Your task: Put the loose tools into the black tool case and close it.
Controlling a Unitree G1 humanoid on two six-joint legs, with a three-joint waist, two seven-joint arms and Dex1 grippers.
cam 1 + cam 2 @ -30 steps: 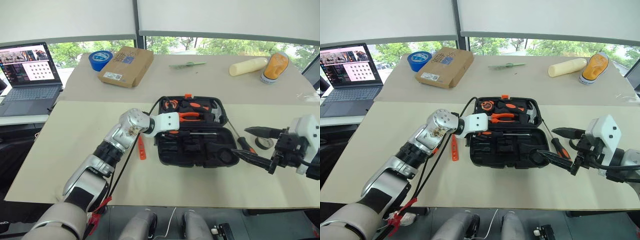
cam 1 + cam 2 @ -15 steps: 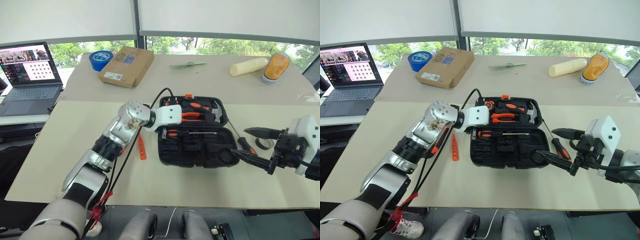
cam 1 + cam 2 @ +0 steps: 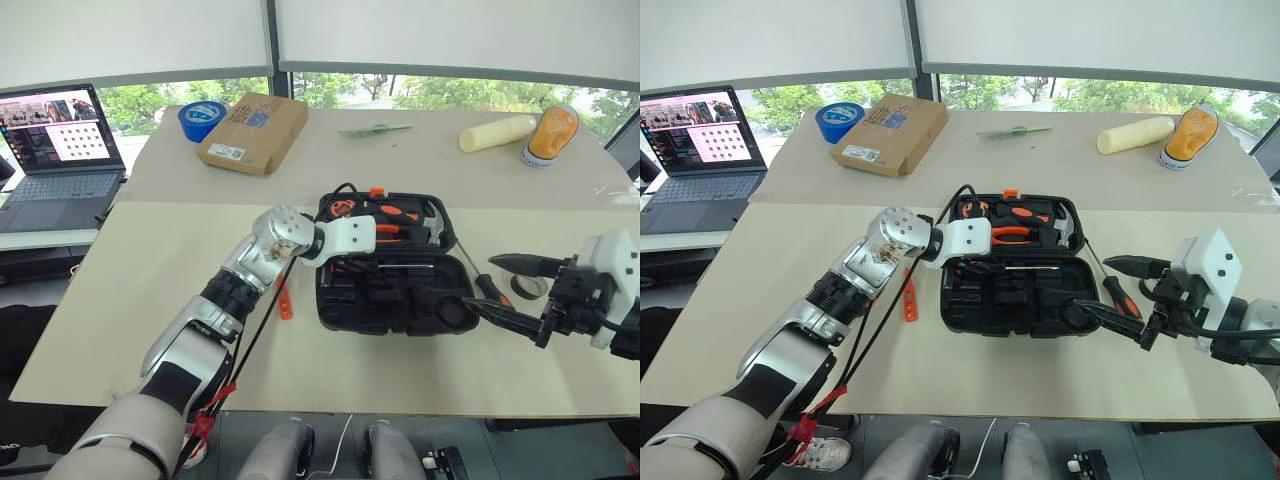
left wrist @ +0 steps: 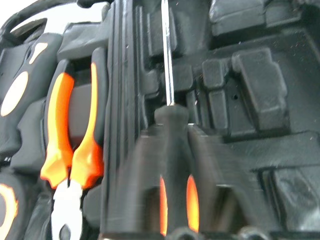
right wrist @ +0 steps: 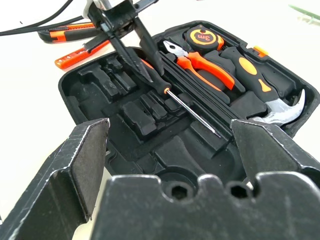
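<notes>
The black tool case (image 3: 400, 312) lies open in the middle of the table, with pliers (image 3: 395, 228) and a hammer in its far half. A black-and-orange screwdriver (image 5: 192, 112) lies in the case's middle slot. My left gripper (image 4: 172, 132) reaches in from the left, its fingers shut on that screwdriver's handle. A second screwdriver (image 3: 489, 290) and a small grey tape roll (image 3: 528, 287) lie on the table right of the case. My right gripper (image 3: 480, 283) hovers open over them. Left of the case lie an orange tool (image 3: 284, 298) and the utility knife (image 5: 70, 34).
A laptop (image 3: 60, 150) stands at the far left. A blue tape roll (image 3: 201, 118) and a cardboard box (image 3: 252, 130) sit on the back table, with a green strip (image 3: 375, 129), a cream cylinder (image 3: 497, 132) and an orange-white bottle (image 3: 551, 135) further right.
My left hand has shifted right over the case. Half a second ago the screwdriver's handle lay uncovered in the slot; now the gripper's fingers are around it. The right arm has not moved.
</notes>
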